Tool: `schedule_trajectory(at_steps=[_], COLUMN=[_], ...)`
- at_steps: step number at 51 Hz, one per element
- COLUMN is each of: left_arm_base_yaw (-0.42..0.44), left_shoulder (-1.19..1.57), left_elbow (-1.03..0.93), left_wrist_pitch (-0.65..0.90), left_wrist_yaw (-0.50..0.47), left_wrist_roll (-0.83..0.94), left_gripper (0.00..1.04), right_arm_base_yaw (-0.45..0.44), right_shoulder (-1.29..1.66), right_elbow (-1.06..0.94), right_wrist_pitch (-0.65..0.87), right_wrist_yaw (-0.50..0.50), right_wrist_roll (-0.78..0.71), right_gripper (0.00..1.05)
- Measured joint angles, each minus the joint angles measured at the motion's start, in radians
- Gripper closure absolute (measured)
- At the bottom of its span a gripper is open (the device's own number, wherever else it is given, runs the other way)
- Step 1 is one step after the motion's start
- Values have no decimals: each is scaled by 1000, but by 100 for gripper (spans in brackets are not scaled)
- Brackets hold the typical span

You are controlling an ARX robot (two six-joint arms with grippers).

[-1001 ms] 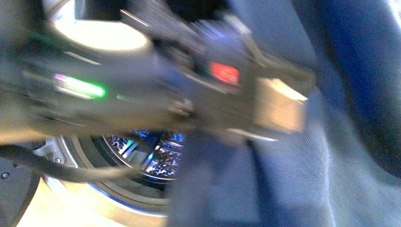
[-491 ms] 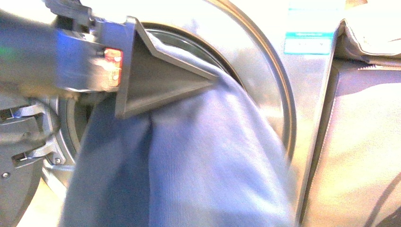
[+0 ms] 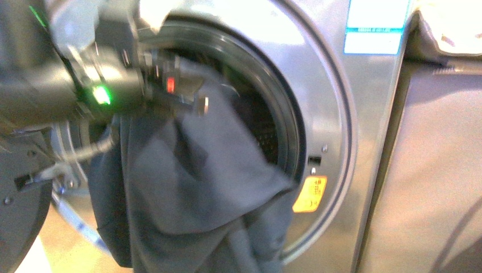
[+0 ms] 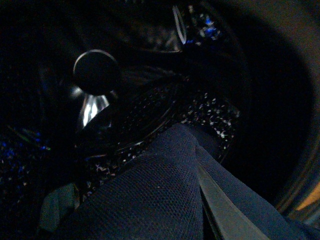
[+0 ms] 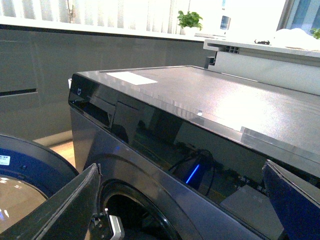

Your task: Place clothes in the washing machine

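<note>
Clothes [image 3: 193, 187]: sagged lower over washing machine [image 3: 335, 114] rim, centre frame, than before, baring orange sticker [image 3: 310, 194]; left gripper [image 3: 199, 98] buried in fabric, grip impossible to tell; right gripper [image 5: 181, 165] spread wide, empty.

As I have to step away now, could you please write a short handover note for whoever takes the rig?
Left pincer: reaching into the washing machine, apparently shut on the clothes.
Right pincer: open, empty, up near the machine's top.
Clothes: one end reaches the drum; most hangs outside the opening.
Done: clothes brought to the opening.
Left: push the rest in, release, withdraw.
</note>
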Motion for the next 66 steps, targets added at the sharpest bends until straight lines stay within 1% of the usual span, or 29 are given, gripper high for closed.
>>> schedule_trajectory(at_steps=[6, 9, 18, 19, 20, 21, 22, 24, 26, 29, 34, 39, 41, 43, 44, 45, 47, 49, 50, 53, 54, 58, 59, 63, 64, 66], left_arm_base_yaw=[22, 31, 35, 34, 32, 32, 31, 28, 24, 21, 15, 10, 8, 8, 8, 8, 8, 8, 8, 9, 9, 8, 8, 6, 6, 6], left_shoulder=[98, 145, 227, 235, 242, 248, 254, 267, 278, 298, 328, 362, 379, 394, 402, 412, 423, 434, 439, 460, 468, 492, 501, 529, 536, 556], left_elbow=[44, 70, 151, 164, 177, 185, 193, 208, 224, 249, 289, 335, 352, 370, 380, 393, 409, 422, 429, 457, 468, 505, 515, 558, 570, 602], left_wrist_pitch=[31, 37, 33, 28, 22, 19, 18, 13, 6, 0, -13, -19, -20, -22, -25, -27, -29, -34, -37, -43, -48, -57, -60, -72, -77, -84], left_wrist_yaw=[-10, -30, -66, -70, -70, -71, -70, -71, -71, -71, -80, -90, -92, -92, -92, -94, -96, -95, -96, -100, -102, -108, -110, -120, -123, -130], left_wrist_roll=[-32, -45, -96, -100, -103, -103, -104, -105, -107, -110, -122, -138, -146, -152, -153, -153, -155, -156, -156, -158, -159, -161, -161, -161, -161, -163], left_gripper=[100, 100, 100, 100, 100, 100, 100, 100, 100, 100, 100, 100, 100, 100, 100, 100, 100, 100, 100, 100, 100, 100, 100, 100, 100, 100], right_arm_base_yaw=[0, 0, 0, 12, 29, 51, 66, 93, 117, 145, 171, 166, 166, 146, 136, 111, 72, 33, 15, -33, -41, -97, -103, -146, -150, -180], right_shoulder=[0, 0, 0, -6, -13, -23, -28, -45, -70, -122, -222, -323, -371, -418, -435, -466, -521, -579, -606, -670, -679, -731, -737, -785, -792, -827], right_elbow=[0, 0, 0, -17, -48, -91, -117, -166, -217, -292, -422, -584, -677, -768, -786, -797, -835, -903, -943, -1051, -1066, -1166, -1178, -1262, -1271, -1322], right_wrist_pitch=[0, 0, 0, 43, 118, 233, 303, 420, 499, 536, 550, 592, 626, 660, 638, 535, 399, 299, 273, 265, 268, 299, 303, 331, 333, 350], right_wrist_yaw=[0, 0, 0, 55, 134, 254, 332, 452, 537, 614, 667, 705, 761, 811, 818, 785, 731, 690, 670, 628, 621, 574, 571, 514, 512, 483], right_wrist_roll=[0, 0, 0, -12, -24, -42, -53, -77, -85, -97, -87, -60, -37, -23, -11, 16, 39, 55, 61, 74, 75, 84, 84, 87, 87, 88], right_gripper=[8, 8, 8, 8, 8, 8, 8, 8, 8, 8, 8, 8, 8, 8, 9, 14, 21, 28, 31, 42, 44, 58, 59, 73, 75, 86])
